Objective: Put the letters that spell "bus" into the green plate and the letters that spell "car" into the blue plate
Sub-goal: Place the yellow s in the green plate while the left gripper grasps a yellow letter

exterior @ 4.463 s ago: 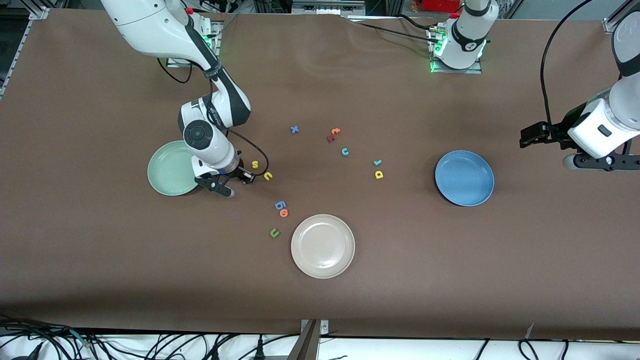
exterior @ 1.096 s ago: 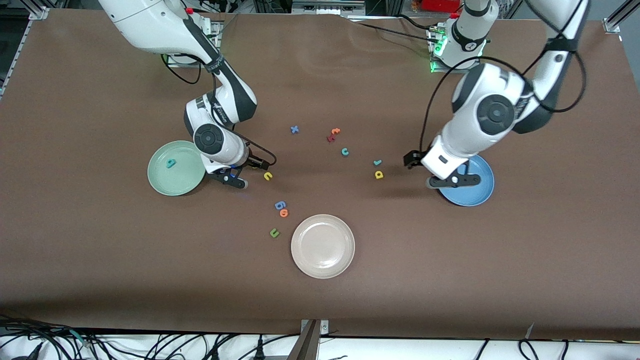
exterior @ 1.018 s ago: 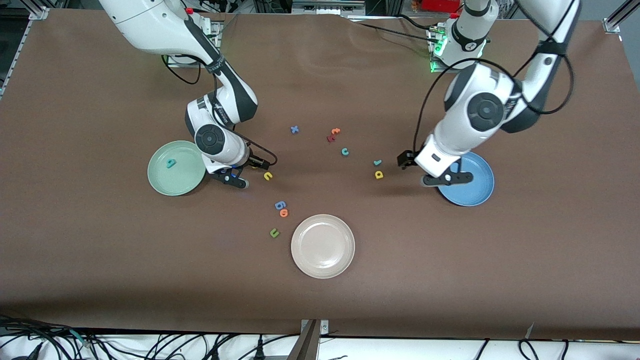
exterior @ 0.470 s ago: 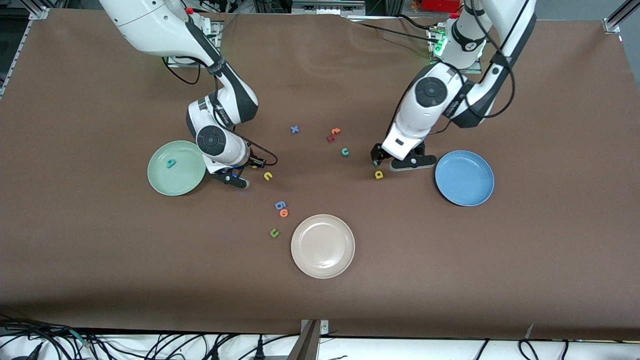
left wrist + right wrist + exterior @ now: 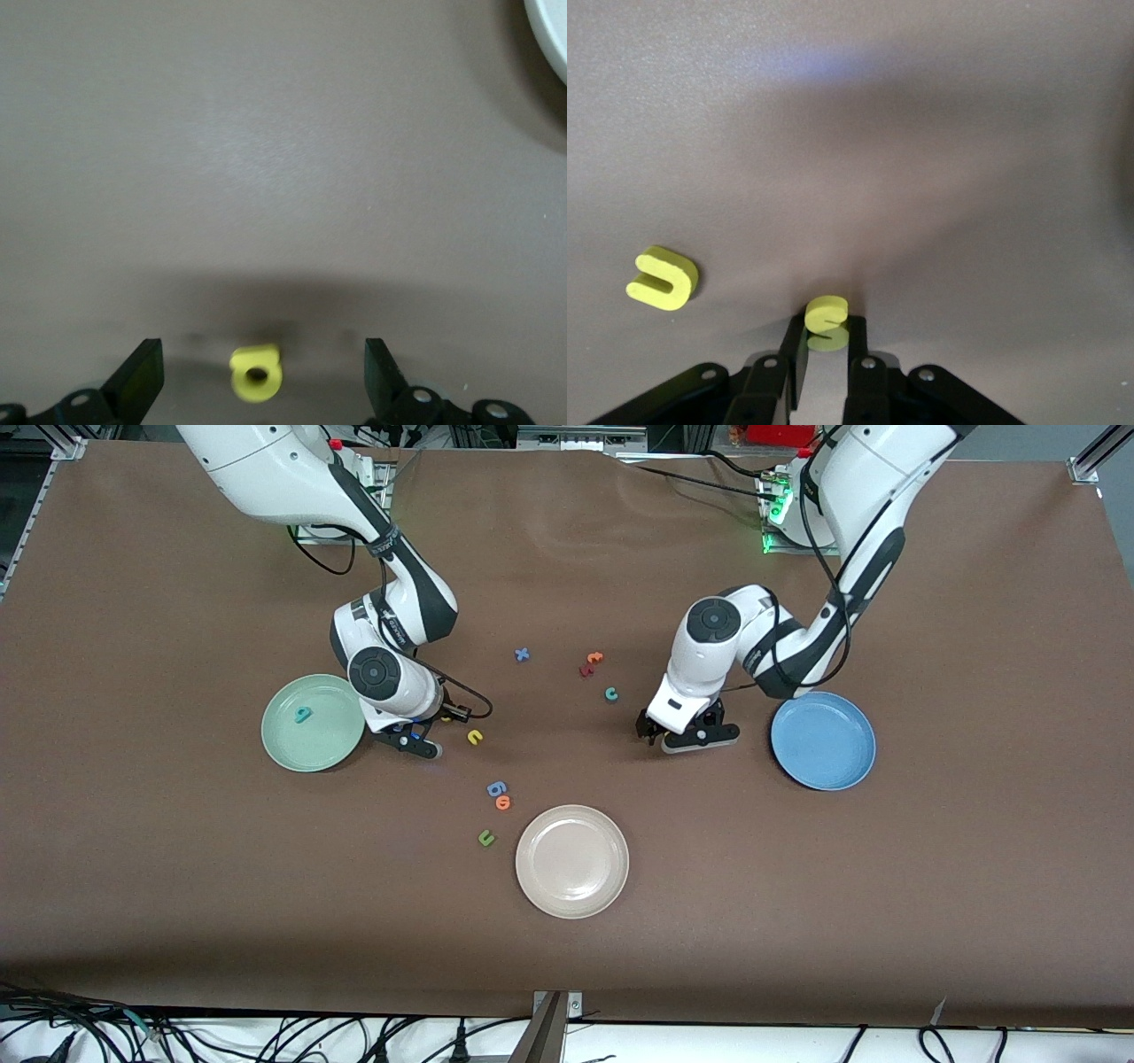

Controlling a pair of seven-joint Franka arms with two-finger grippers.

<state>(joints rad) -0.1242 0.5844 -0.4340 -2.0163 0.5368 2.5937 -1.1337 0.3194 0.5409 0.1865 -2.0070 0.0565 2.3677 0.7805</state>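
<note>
My right gripper (image 5: 824,326) is shut on the yellow "s" (image 5: 827,320) down at the table, beside the green plate (image 5: 292,748). The teal "b" (image 5: 303,714) lies in that plate. The yellow "u" (image 5: 475,736) lies close by on the table and shows as the yellow "u" (image 5: 663,278) in the right wrist view. My left gripper (image 5: 261,343) is open and low, with the yellow "a" (image 5: 257,374) between its fingers. The teal "c" (image 5: 610,693) lies beside the left arm. The teal "r" is hidden under that arm. The blue plate (image 5: 822,740) holds nothing.
A cream-white plate (image 5: 571,861) sits nearer to the front camera. A blue "g"-like letter (image 5: 496,787), an orange ring (image 5: 503,802) and a green "u" (image 5: 485,837) lie beside it. A blue "x" (image 5: 522,654), an orange "t" (image 5: 594,657) and a dark red letter (image 5: 585,670) lie mid-table.
My right gripper has shut on the yellow "s". My left arm has swung from high up beside the blue plate to the yellow "a", still open.
</note>
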